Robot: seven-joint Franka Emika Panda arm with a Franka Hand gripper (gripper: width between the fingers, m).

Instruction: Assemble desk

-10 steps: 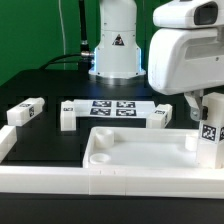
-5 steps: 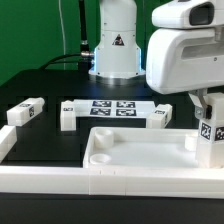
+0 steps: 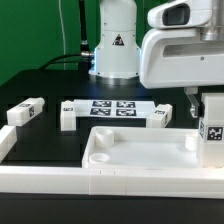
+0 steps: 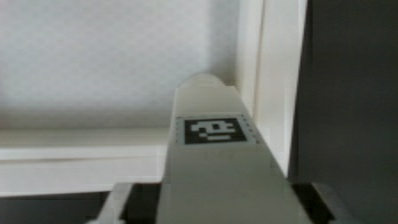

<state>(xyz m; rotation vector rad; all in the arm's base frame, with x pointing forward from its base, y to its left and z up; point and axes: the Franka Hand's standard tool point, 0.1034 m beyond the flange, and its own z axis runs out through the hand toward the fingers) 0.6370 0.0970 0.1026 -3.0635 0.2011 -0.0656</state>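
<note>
Black-and-white tags mark the leg (image 4: 217, 172) clamped in the gripper (image 4: 222, 206).

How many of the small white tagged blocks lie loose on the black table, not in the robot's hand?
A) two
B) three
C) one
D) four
B: counted from the exterior view's left, the first leg, the second leg and the third leg lie loose, while the held leg stands upright between the fingers.
</note>
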